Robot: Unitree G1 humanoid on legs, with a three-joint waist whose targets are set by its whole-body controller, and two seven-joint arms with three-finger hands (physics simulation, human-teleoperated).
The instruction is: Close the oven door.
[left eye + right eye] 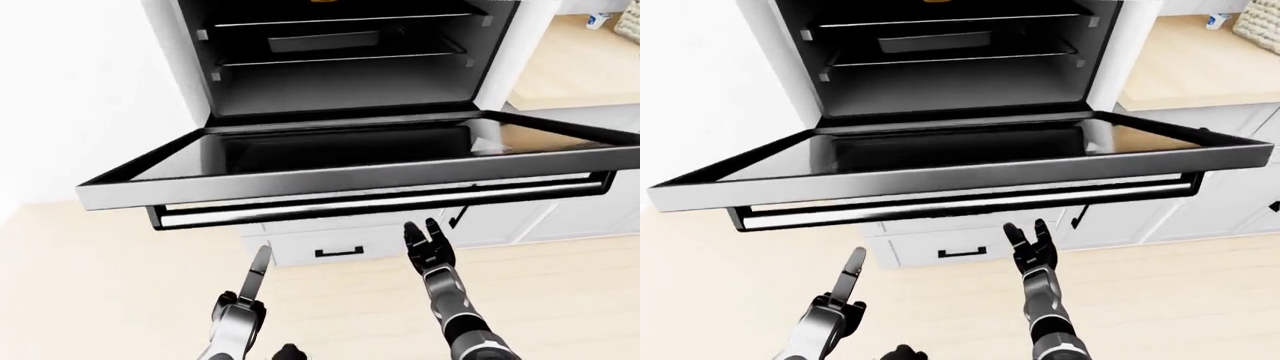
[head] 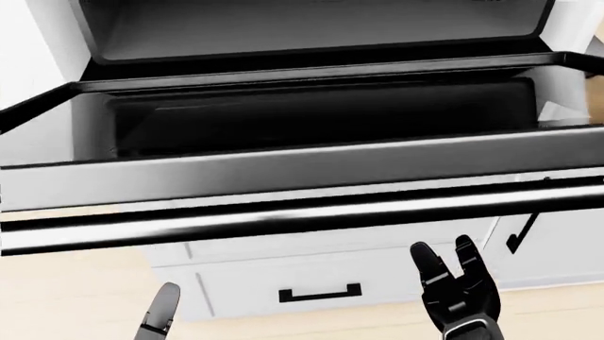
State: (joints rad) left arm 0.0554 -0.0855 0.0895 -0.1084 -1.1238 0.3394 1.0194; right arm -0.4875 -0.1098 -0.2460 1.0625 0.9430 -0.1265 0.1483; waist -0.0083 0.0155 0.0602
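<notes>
Two hands raised, empty, under an open oven door.
Right hand (image 1: 428, 245) fingers spread, pointing to 12 o'clock; left hand (image 1: 254, 274) flat, edge-on, open. Oven door (image 1: 340, 161) lies flat, long axis 9-to-3, handle bar (image 1: 380, 204) just above both hands.

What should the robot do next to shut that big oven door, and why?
Probably raise both hands to the underside of the oven door. The door hangs flat open, its handle running along the near edge. The right robot hand and left robot hand are open just below it, touching nothing, so lifting them to push up looks like the natural move.
</notes>
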